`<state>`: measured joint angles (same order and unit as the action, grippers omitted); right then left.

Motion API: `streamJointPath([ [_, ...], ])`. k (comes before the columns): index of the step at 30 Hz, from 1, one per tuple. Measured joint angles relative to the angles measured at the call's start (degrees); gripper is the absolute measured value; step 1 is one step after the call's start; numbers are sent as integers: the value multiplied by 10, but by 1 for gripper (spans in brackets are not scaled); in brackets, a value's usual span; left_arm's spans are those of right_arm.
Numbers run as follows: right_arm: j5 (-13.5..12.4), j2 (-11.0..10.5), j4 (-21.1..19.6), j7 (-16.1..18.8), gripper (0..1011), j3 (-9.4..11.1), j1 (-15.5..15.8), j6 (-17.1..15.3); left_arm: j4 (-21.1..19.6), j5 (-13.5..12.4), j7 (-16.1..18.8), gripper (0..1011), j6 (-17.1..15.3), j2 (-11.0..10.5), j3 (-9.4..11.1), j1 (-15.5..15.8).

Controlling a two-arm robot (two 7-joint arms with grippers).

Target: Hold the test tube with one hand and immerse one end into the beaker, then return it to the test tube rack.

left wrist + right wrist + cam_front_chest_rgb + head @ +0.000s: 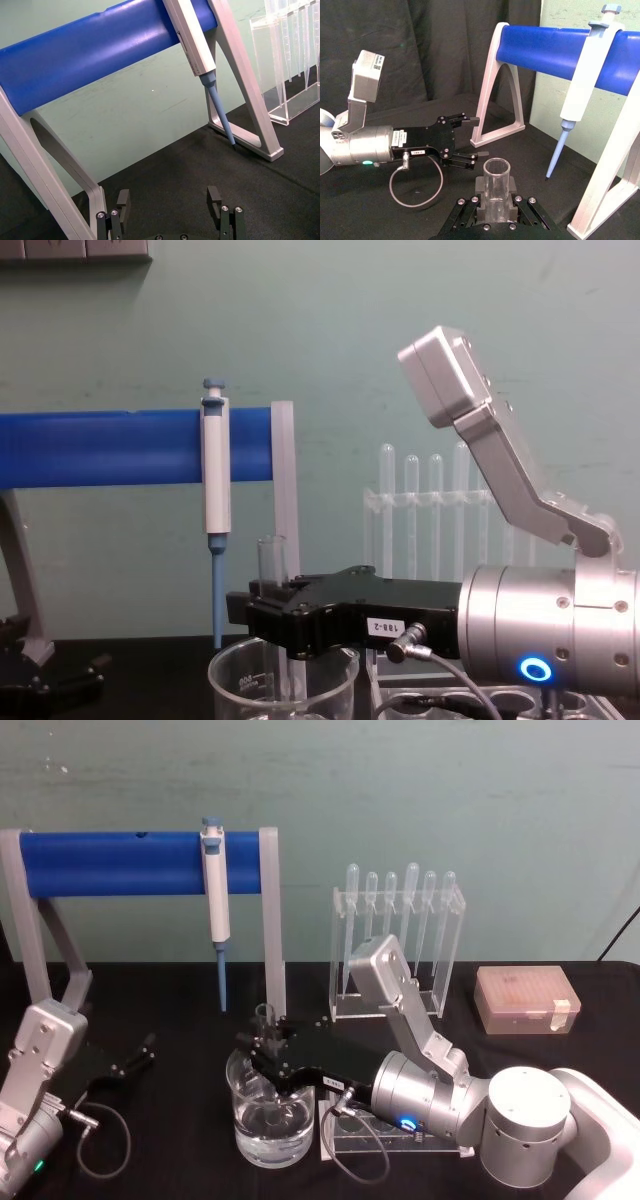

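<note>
Nearest the robot, the right gripper (pixel 496 212) reaches in from the right over the black worktop (pixel 170 1150), its fingers clenched on the test tube (pixel 271 560). The tube stands upright with its open rim above the fingers, and its lower end drops inside the mouth of the beaker (pixel 240 1130). There's water low in that beaker. Whether the tip has reached it, I can't tell. So this looks like the dip itself, mid-task. Just beside the beaker, under the right arm, lies the clear test tube rack (pixel 345 1130). The next call: a straight lift clear of the rim, then a short carry right and a careful lowering into a rack hole. The left gripper (pixel 169 202) sits parked at the left, fingers spread and empty. Behind hangs the pipettor (pixel 214 890) on its blue stand (pixel 110 862).
</note>
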<state>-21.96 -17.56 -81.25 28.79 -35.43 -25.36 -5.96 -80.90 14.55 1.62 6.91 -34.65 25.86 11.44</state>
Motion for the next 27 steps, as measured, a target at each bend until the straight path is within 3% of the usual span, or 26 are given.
streamJointPath([
  [27, 0, 0, 0, 0, 224, 0, 0, 0, 0, 0, 0, 1000, 0, 0, 0, 0],
])
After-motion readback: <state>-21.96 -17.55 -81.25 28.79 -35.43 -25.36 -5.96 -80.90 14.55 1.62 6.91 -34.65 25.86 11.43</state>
